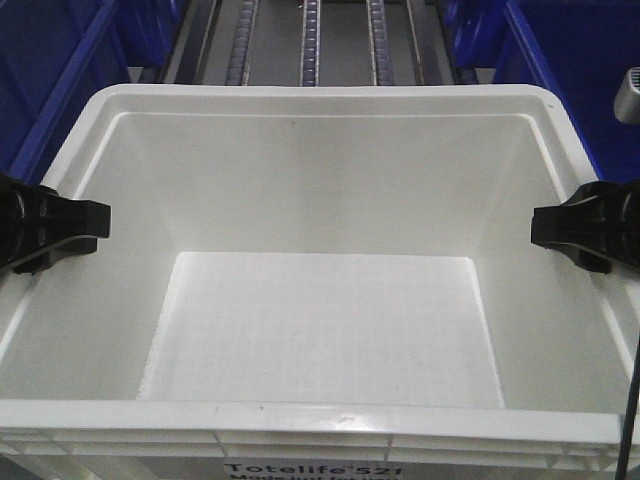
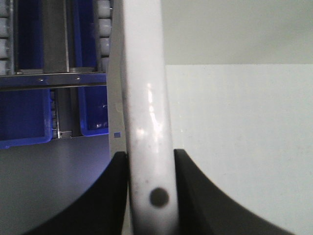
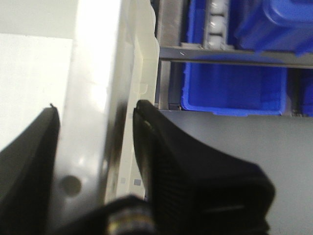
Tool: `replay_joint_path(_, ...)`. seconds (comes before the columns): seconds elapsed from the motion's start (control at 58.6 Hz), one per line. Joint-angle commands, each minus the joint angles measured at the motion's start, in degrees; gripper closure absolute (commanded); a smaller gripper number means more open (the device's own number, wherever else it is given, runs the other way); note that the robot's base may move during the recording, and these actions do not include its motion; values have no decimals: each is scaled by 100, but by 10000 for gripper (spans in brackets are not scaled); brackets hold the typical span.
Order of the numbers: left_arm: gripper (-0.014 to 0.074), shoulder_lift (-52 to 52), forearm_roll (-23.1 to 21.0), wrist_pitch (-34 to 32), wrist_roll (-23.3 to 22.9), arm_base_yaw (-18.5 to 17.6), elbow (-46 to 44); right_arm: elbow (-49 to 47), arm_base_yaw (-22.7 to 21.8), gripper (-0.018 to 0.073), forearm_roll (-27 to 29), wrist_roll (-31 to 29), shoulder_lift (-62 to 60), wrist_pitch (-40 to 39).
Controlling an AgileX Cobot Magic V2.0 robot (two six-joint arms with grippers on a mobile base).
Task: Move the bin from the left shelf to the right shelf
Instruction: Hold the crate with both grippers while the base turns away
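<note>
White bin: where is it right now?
In the front view the white bin fills the middle, its side rims gripped by the left claw and right claw, roller rails behind it and blue bins either side.

The bin (image 1: 320,160) is plain glossy white, with black lettering (image 1: 300,470) on its front and a small dark round spot (image 2: 159,197) on its rim. The left tool (image 1: 95,222) and right tool (image 1: 545,225) are matt black. The neighbouring plastic bins (image 1: 575,50) are deep blue. The roller rails (image 1: 312,40) are grey.
</note>
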Motion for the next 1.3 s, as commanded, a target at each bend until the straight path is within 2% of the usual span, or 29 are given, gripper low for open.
replay_joint_path(0.0,603,-226,82,-616,233,-17,-230,-190,-90,539,-469,-8,-102,-538)
replay_joint_path(1.279,603,-212,82,-618,233,-17,-230,-190,-90,539,-469,-8,-87,-538)
